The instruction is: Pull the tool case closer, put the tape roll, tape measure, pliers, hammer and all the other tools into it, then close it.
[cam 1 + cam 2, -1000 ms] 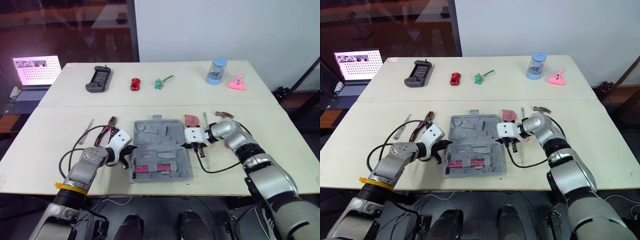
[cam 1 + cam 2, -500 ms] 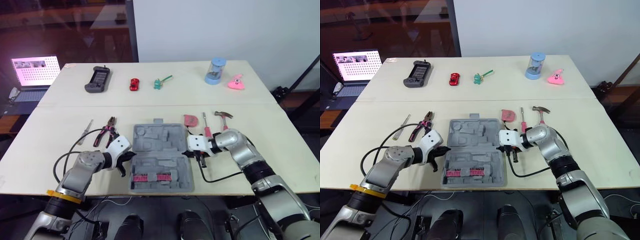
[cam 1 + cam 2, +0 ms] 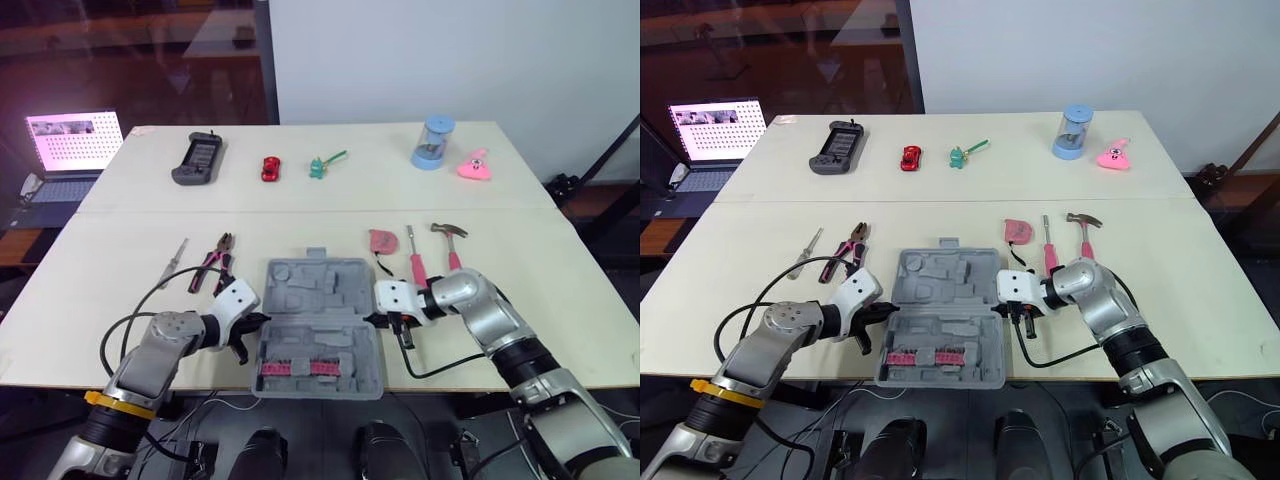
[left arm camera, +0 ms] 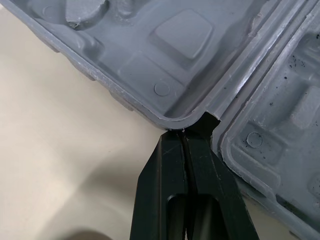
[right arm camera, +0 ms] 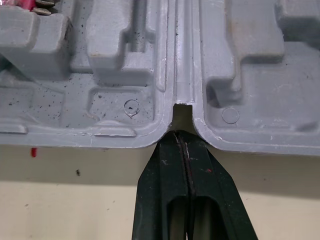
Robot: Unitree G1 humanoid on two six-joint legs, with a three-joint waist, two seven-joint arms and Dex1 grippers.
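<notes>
The grey tool case [image 3: 320,300] lies open near the table's front edge, with a pink bit strip [image 3: 300,367] in its near half. My left gripper [image 3: 256,325] is shut, its tips [image 4: 185,135] at the hinge notch on the case's left side. On the right side, my right gripper [image 3: 376,320] is also shut, tips [image 5: 180,134] at the hinge notch there. Pliers [image 3: 213,260] and a small screwdriver [image 3: 177,255] lie behind the left arm. A red tape measure [image 3: 381,241], a pink screwdriver [image 3: 413,258] and a hammer [image 3: 448,238] lie behind the right arm.
On the far half of the table are a game controller [image 3: 197,158], a red toy car [image 3: 270,167], a green toy [image 3: 322,163], a blue cylinder [image 3: 433,142] and a pink plush [image 3: 474,164]. A laptop [image 3: 72,140] sits off the table at the far left.
Both grippers have drawn back toward the front edge, and the case has slid with them. The tape measure, pink screwdriver and hammer now stand clear behind the right arm.
</notes>
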